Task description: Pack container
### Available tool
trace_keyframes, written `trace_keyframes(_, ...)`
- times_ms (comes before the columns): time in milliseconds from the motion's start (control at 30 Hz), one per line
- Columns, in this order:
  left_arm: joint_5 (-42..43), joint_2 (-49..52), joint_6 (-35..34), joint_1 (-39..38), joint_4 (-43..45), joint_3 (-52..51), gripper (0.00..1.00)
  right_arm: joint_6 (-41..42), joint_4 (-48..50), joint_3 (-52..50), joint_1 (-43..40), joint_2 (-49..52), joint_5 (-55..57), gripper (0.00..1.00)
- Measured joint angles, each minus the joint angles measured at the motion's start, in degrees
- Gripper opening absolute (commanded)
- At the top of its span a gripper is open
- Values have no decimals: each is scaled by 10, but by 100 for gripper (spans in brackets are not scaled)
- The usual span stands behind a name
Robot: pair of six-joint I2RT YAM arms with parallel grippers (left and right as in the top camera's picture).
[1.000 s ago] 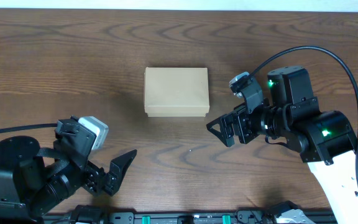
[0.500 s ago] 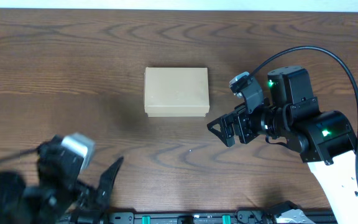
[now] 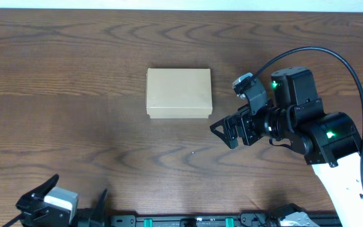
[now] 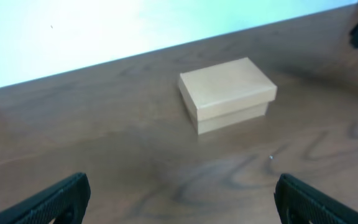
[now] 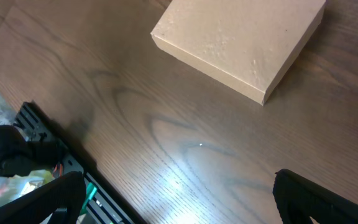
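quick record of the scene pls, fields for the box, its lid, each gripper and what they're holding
container: tan cardboard box, lying flat on the table
lid: shut, contents hidden
left gripper: open, holding nothing, at the table's near edge, far from the container
right gripper: open, holding nothing, just off the container's near right corner, not touching it

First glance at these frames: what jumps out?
The closed tan container sits alone in the middle of the dark wood table. The right gripper is open and hangs just off the box's near-right corner. The left gripper, also wide open, is at the table's near-left edge, far from the box.
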Motion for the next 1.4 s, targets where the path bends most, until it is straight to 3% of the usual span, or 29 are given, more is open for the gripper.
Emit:
trace_keyframes(300, 25, -95, -5, 23, 182, -257, 95, -1, 0, 0, 0, 0, 0, 99)
trace_keyframes(667, 80, -171, -42, 23, 376, -471, 95, -2, 0, 0, 0, 0, 0, 99)
trace_keyframes(1400, 129, -178, -97, 23, 617, -667, 95, -2, 0, 0, 0, 0, 0, 99)
